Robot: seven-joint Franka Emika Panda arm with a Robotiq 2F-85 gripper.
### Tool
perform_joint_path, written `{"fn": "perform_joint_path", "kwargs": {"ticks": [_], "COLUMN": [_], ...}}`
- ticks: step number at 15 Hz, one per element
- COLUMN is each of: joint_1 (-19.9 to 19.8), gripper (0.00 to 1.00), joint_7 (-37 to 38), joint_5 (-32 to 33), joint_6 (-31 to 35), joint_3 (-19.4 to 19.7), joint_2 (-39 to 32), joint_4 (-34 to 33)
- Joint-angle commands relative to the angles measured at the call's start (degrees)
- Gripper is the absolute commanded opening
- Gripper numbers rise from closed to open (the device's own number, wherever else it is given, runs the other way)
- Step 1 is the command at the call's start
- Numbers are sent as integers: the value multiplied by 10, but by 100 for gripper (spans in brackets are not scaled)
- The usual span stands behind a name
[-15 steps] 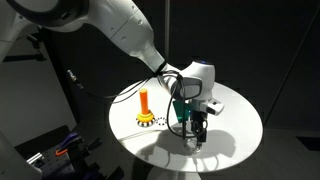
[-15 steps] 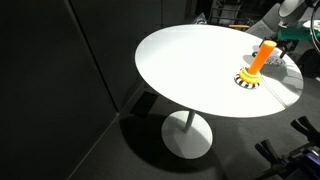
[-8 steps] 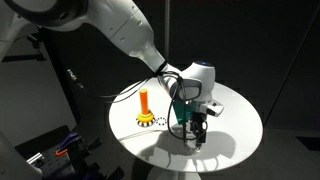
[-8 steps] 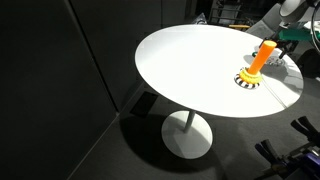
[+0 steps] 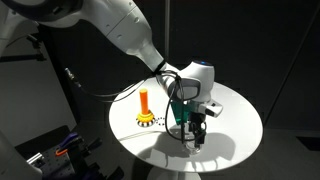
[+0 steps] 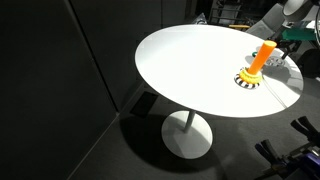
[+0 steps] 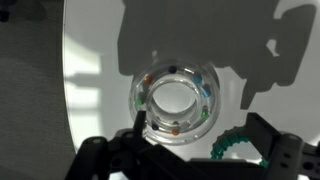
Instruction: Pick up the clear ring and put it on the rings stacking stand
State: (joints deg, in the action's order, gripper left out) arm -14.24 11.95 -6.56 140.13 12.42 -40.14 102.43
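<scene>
The clear ring (image 7: 204, 106) lies flat on the white table (image 7: 100, 60). It is transparent, with small coloured beads inside. It fills the middle of the wrist view. My gripper (image 7: 200, 138) hangs just above it, open and empty, with one dark finger at the ring's lower left edge and the other further right. In an exterior view my gripper (image 5: 195, 136) points down close to the tabletop. The rings stacking stand (image 5: 146, 106), an orange peg on a yellow base with black marks, stands a short way from the gripper. It also shows in the exterior view from the opposite side (image 6: 257, 64).
A dark green ring (image 7: 232, 146) lies right beside the clear ring, between my fingers. The round white table (image 5: 235, 140) stands on a single pedestal foot (image 6: 187, 135) with dark surroundings. Black equipment (image 5: 55, 150) stands on the floor near the table.
My gripper has shifted very slightly over the table. Nothing was grasped or released.
</scene>
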Motion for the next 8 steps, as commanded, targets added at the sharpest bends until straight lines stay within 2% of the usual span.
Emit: {"fn": "perform_joint_path", "kwargs": {"ticks": [1,8], "joint_1": [-4,-5], "gripper": [100,100], "joint_7": [-18,-25], "joint_5": [3,6], "joint_6": [5,23], "joint_3": [1,9], "joint_2": [25,22], "joint_4": [29,46]}}
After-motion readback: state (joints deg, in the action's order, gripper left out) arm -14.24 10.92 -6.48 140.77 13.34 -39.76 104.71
